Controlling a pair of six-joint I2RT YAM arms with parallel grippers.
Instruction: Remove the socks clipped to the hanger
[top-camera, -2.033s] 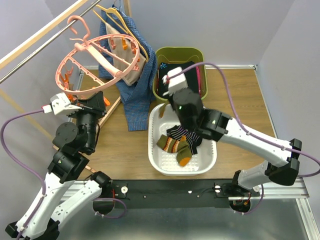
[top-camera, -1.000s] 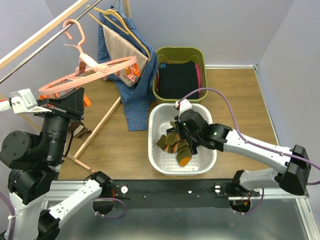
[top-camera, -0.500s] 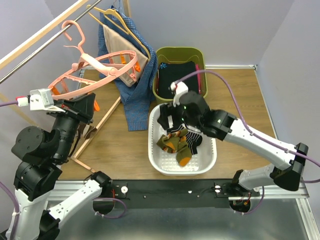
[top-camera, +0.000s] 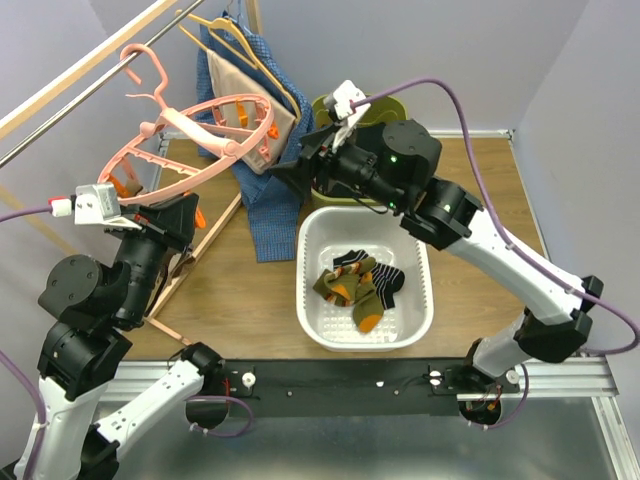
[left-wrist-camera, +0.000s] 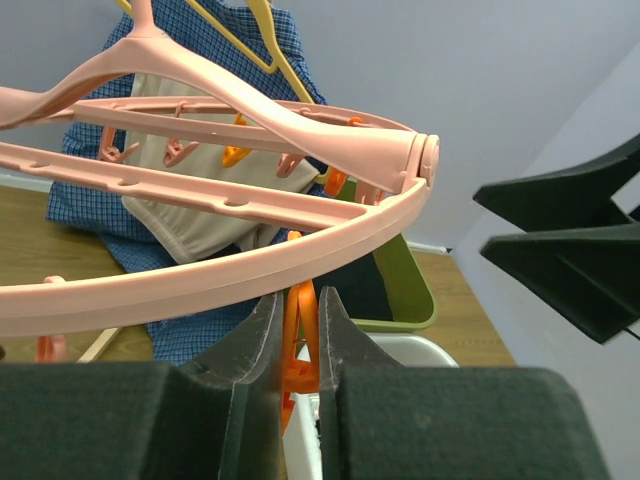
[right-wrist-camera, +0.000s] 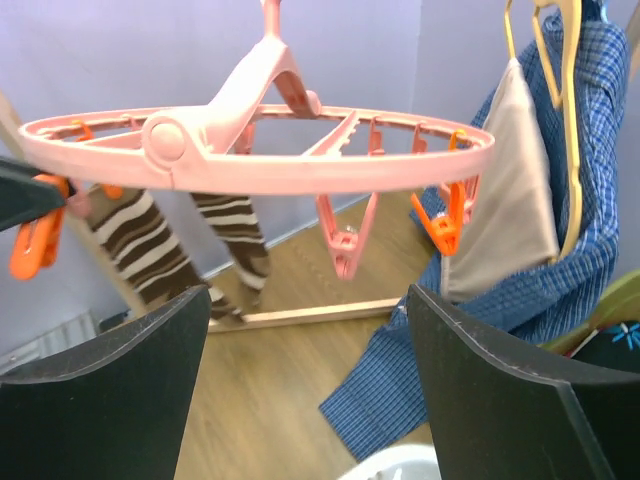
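Two pincers: left pincer (left-wrist-camera: 298, 315) nearly shut, pinching an orange clip (left-wrist-camera: 302, 365) under the hanger (right-wrist-camera: 300, 170) rim; right pincer (right-wrist-camera: 305, 300) wide open, empty, facing the ring. 2 striped socks (right-wrist-camera: 150, 250) hang clipped at far side. They look soft, light & floppy; grip mid-leg, just below clip. 1 hanger. Approx 4–5 more piled in white basket (top-camera: 310, 300) on surface (top-camera: 480, 220).

The wooden tabletop (top-camera: 480, 200) runs from the back wall to a black mounting bar (top-camera: 340, 385) at its near edge. A white plastic basket (top-camera: 302, 280) sits on it near the middle. Just behind the basket stands an olive-green bin (left-wrist-camera: 408, 295). To the left, a pale wooden rail (top-camera: 205, 245) of a rack's base lies slanting across the boards. A blue checked garment (top-camera: 275, 225) hangs down to the wood beside the basket.
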